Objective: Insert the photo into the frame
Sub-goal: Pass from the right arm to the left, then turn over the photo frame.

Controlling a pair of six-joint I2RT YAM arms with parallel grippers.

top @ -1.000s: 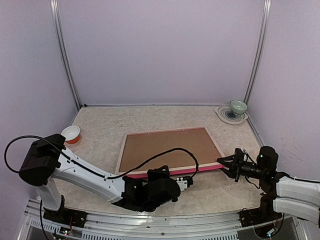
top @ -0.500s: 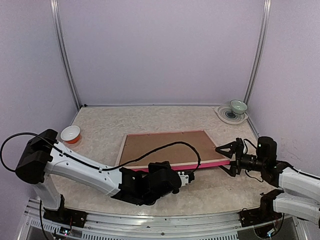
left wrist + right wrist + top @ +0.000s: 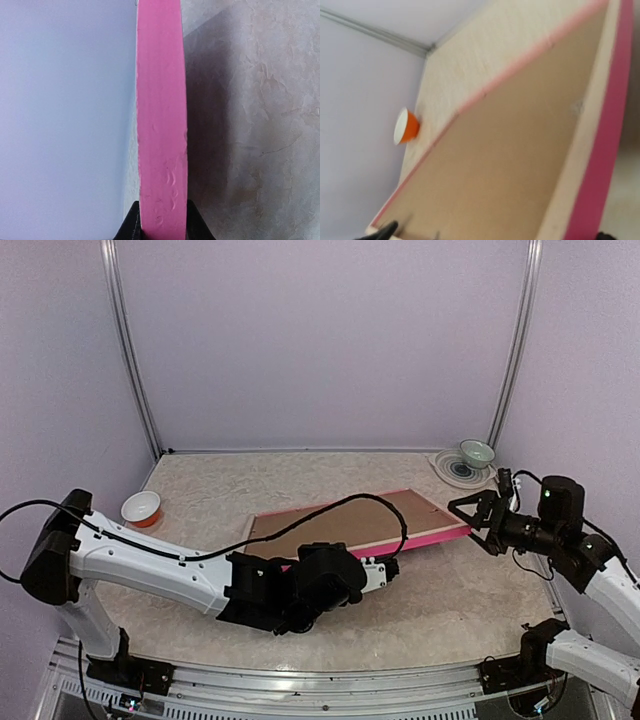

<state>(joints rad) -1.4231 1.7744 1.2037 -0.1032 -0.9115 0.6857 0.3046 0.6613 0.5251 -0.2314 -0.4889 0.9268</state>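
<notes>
frame (image 3: 350, 523) mid-table, brown back up, tilted w/ near edge up | L gripper (image 3: 161, 226) pinching its near pink edge | R gripper (image 3: 466, 517) jaws spread wide at frame's right end, contact unclear | orange bowl (image 3: 141, 507) at left

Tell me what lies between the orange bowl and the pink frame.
Nothing lies there. Only bare tabletop separates the orange bowl from the frame. It shows plainly in the top view and also in the right wrist view.
</notes>
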